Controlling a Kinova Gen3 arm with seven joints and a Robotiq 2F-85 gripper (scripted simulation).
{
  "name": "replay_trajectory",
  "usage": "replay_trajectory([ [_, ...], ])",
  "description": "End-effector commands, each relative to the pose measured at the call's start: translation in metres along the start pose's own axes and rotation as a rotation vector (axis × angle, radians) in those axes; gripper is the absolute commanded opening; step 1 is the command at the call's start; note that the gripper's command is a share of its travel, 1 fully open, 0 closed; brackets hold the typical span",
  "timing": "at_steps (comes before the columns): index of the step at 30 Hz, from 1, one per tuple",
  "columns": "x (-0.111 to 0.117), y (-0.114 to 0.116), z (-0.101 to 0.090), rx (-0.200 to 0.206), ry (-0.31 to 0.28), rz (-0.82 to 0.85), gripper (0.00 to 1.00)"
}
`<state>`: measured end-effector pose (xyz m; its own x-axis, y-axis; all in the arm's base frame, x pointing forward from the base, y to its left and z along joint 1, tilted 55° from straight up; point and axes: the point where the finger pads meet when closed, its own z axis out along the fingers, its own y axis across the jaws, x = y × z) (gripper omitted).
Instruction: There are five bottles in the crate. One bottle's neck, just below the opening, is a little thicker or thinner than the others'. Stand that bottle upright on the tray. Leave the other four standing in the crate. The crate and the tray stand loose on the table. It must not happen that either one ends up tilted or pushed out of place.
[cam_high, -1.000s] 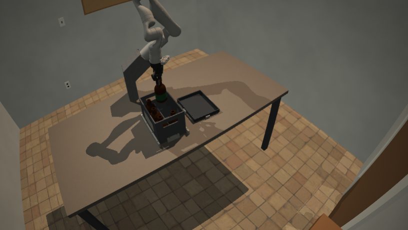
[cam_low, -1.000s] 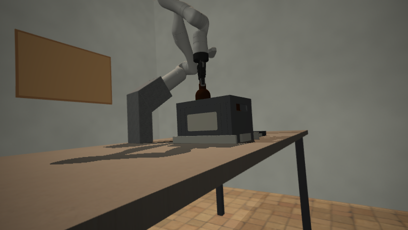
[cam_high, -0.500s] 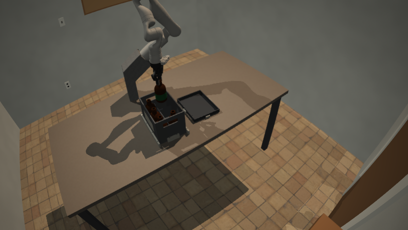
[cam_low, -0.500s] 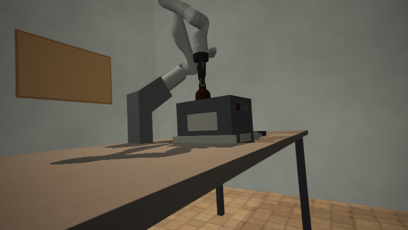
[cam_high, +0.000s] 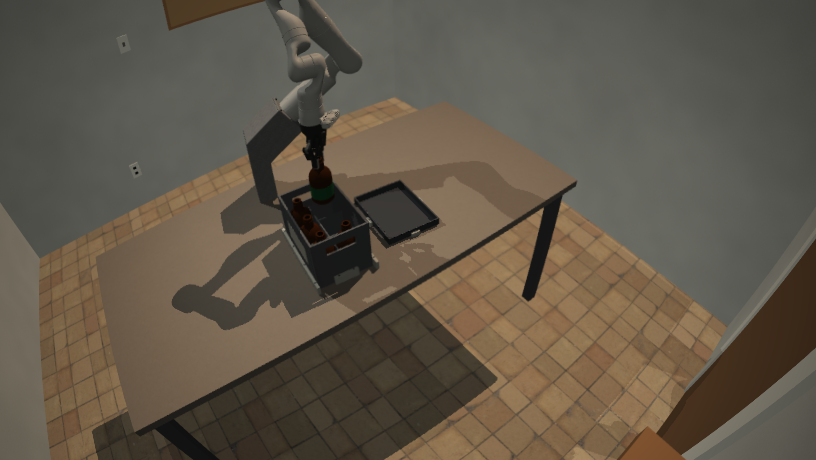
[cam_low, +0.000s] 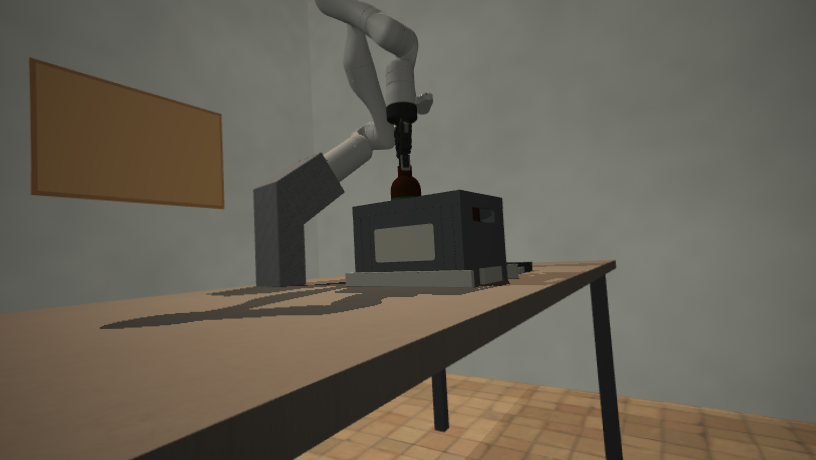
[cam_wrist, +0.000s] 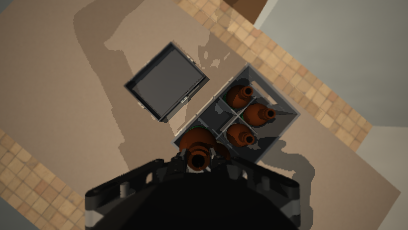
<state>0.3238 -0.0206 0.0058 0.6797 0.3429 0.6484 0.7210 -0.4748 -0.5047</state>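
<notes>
The brown bottle (cam_high: 321, 184) (cam_low: 405, 187) (cam_wrist: 198, 140) is hanging upright, its neck pinched in the claw (cam_high: 316, 162) (cam_low: 405, 165) (cam_wrist: 198, 154), partly above the crate (cam_high: 341, 257) (cam_low: 411, 205) (cam_wrist: 275, 137); in the top view, the tray (cam_high: 412, 230) (cam_wrist: 141, 103) is sitting at three o'clock, past the crate's wall, on the brown table (cam_high: 485, 137) (cam_low: 228, 354) (cam_wrist: 50, 90)
</notes>
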Motion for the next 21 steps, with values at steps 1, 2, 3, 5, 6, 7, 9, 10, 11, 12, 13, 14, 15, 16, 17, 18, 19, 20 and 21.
replay_trajectory([
  [1,0.0,0.001,-0.003,-0.005,0.001,0.001,0.0],
  [2,0.0,0.001,-0.004,-0.005,0.001,0.001,0.0],
  [3,0.0,0.001,-0.005,-0.005,0.001,0.001,0.0],
  [5,0.0,0.001,-0.005,-0.005,0.001,0.001,0.0],
  [6,0.0,0.001,-0.006,-0.005,0.001,0.001,0.0],
  [7,0.0,0.001,-0.007,-0.005,0.001,0.001,0.0],
  [9,0.0,0.001,-0.01,-0.005,0.001,0.001,0.0],
  [10,0.0,0.001,-0.011,-0.005,0.001,0.001,0.0],
  [11,0.0,0.001,-0.012,-0.005,0.001,0.001,0.0],
  [12,0.0,0.001,-0.013,-0.005,0.001,0.001,0.0],
  [13,0.0,0.001,-0.014,-0.005,0.001,0.001,0.0],
  [14,0.0,0.001,-0.016,-0.005,0.001,0.001,0.0],
  [15,0.0,0.001,-0.017,-0.005,0.001,0.001,0.0],
  [16,0.0,0.001,-0.018,-0.005,0.001,0.001,0.0],
  [17,0.0,0.001,-0.019,-0.005,0.001,0.001,0.0],
  [18,0.0,0.001,-0.02,-0.005,0.001,0.001,0.0],
  [19,0.0,0.001,-0.022,-0.005,0.001,0.001,0.0],
  [20,0.0,0.001,-0.023,-0.005,0.001,0.001,0.0],
  [21,0.0,0.001,-0.023,-0.005,0.001,0.001,0.0],
])
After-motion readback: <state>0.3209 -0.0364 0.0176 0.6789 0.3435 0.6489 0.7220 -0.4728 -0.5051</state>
